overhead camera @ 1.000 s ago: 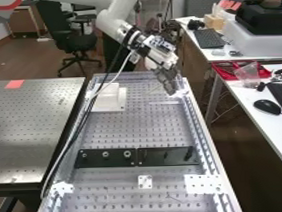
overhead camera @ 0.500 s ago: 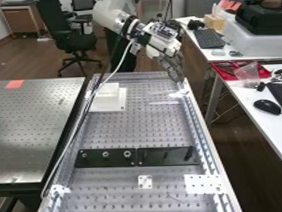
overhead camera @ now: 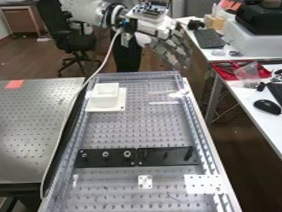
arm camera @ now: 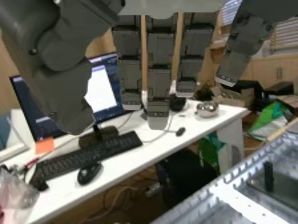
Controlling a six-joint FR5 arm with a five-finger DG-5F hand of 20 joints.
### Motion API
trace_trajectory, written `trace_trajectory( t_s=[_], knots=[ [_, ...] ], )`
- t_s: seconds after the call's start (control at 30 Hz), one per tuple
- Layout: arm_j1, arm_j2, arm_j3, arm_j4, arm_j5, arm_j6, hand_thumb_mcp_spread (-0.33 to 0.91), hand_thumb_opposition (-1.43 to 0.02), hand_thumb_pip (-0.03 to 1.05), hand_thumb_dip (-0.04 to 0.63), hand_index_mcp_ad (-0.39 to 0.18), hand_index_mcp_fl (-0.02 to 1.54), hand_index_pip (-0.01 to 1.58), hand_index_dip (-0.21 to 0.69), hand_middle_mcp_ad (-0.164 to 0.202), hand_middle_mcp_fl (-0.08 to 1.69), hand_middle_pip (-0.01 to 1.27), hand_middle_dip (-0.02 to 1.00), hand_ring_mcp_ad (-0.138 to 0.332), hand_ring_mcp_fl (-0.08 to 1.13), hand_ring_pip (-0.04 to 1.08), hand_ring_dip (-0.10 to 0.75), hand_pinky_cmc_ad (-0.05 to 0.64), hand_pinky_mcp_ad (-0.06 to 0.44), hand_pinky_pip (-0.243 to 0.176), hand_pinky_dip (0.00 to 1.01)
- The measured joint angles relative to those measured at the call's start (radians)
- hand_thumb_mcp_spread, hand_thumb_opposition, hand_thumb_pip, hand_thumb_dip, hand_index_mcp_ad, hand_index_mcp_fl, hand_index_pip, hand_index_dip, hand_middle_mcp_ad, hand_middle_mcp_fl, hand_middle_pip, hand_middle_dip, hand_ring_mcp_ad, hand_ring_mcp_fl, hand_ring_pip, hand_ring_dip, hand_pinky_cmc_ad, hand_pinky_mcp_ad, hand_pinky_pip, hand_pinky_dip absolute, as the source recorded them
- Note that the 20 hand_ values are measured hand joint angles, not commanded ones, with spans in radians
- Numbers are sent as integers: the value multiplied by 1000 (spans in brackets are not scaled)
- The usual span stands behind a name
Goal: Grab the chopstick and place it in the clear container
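In the high view the hand point(overhead camera: 171, 49) is raised beyond the bench's far right corner, above the bench's far edge. Its fingers hang straight and apart in the wrist view, the hand point(arm camera: 159, 70) open with no chopstick visible in its grasp. A low, see-through shape, seemingly the clear container point(overhead camera: 163, 102), lies near the bench's far right corner, showing as a pale strip. A faint tan streak just behind that strip may be the chopstick point(overhead camera: 161, 92); I cannot tell whether it is inside.
A white block on a square plate point(overhead camera: 107, 99) stands at the bench's far left. Black plates point(overhead camera: 137, 157) cross the bench's middle. A side desk point(arm camera: 136, 132) carries a keyboard point(arm camera: 83, 157), a mouse point(arm camera: 89, 173) and a monitor. A red tray point(overhead camera: 230, 71) sits at the right.
The hand has risen and moved away from the bench's far right corner, up past its far edge. Its fingers have spread apart. The pale strip has stayed in place.
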State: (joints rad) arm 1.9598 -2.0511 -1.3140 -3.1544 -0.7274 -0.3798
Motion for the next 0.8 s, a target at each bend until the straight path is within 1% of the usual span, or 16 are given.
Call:
trace_trajectory(
  t_s=[0.03,0.07,0.1,0.13,0.17,0.2,0.27,0.3,0.33,0.37,0.4,0.43,0.5,0.6,0.67,0.8],
  knots=[
    [-17,21,-27,41,-33,-26,271,-759,731,241,-24,391,447,59,44,546,321,520,86,318,70,408,389,295,-106,567],
    [-26,30,-39,58,-51,-37,271,-761,731,241,-24,377,405,61,47,525,290,520,82,302,70,408,389,297,-106,567],
    [-44,44,-58,86,-90,-55,272,-759,721,244,-24,332,323,61,58,456,239,520,101,265,73,408,393,293,-106,583],
    [-60,53,-71,103,-128,-70,251,-744,675,225,-37,307,262,63,52,428,208,520,98,253,70,408,391,295,-103,595],
    [-70,58,-78,113,-152,-79,229,-745,651,208,-26,304,229,89,59,410,188,520,113,232,70,408,391,297,-106,604],
    [-92,65,-93,135,-200,-102,209,-726,637,204,-35,304,209,108,56,396,176,520,113,220,70,408,391,297,-103,613],
    [-115,74,-112,164,-250,-131,182,-709,627,169,-24,239,166,124,63,344,155,520,129,150,73,408,393,295,-91,634],
    [-130,80,-125,185,-283,-150,164,-698,613,148,-28,206,150,127,72,305,141,518,126,131,70,408,391,297,-91,641],
    [-146,87,-140,209,-320,-173,147,-682,595,127,-31,188,138,138,75,297,138,520,131,117,73,408,393,312,-89,641],
    [-152,90,-145,218,-333,-183,141,-667,588,113,-37,173,136,152,75,284,138,520,131,120,73,408,391,311,-91,641],
    [-165,97,-158,237,-363,-208,126,-651,588,113,-40,152,120,155,72,230,138,520,131,105,73,408,393,325,-91,637],
    [-177,102,-170,257,-389,-232,127,-648,586,86,-52,140,120,168,72,216,122,504,129,84,70,393,393,325,-75,637],
    [-194,109,-183,281,-422,-262,96,-635,586,51,-54,115,113,185,73,220,126,489,134,86,68,377,393,330,-58,607],
    [-222,117,-197,319,-466,-291,79,-621,586,35,-54,73,101,202,77,119,126,473,129,37,66,358,391,342,-42,572],
    [-235,117,-199,333,-489,-306,82,-621,586,23,-72,70,101,202,66,82,122,461,127,33,80,358,393,347,-42,545],
    [-253,108,-190,345,-491,-318,63,-621,609,23,-68,73,105,216,75,87,126,440,131,19,93,351,393,346,-42,468]
  ],
)
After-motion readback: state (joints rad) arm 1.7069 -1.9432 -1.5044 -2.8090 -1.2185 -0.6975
